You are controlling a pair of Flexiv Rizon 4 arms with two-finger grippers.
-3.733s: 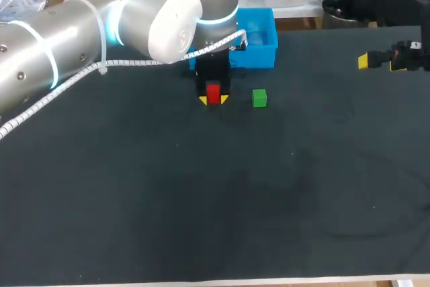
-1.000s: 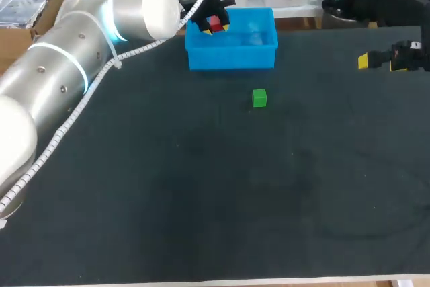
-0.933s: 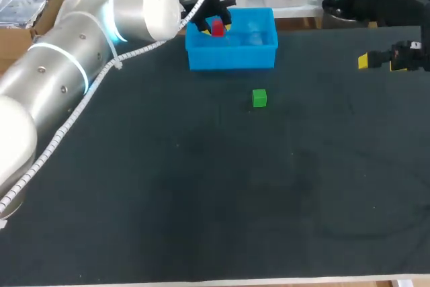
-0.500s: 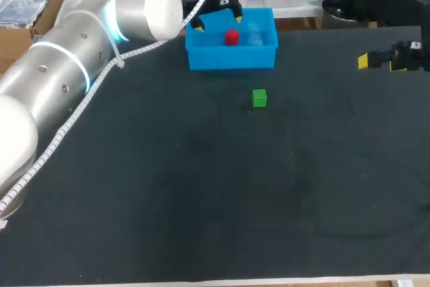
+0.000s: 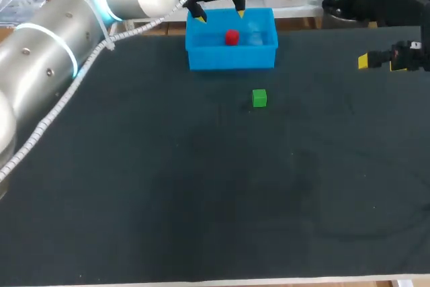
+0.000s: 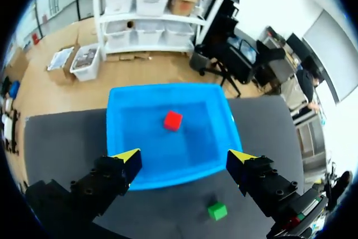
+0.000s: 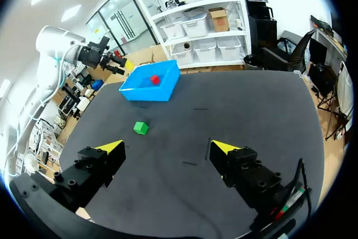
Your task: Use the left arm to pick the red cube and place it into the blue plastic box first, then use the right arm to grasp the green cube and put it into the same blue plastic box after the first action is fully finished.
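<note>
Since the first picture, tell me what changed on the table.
The left tool lifted the red cube off the table, carried it to the blue box and let it go; the cube now lies inside, and the open tool has risen above the box. The green cube and the right tool stayed put.

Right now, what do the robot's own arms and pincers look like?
The left arm is silver-grey rounded tubes with a white joint cap, glowing pale-blue rings and a white coiled cable along it. Both the left pincer and right pincer have black blocky fingers with yellow wedge tips.
</note>
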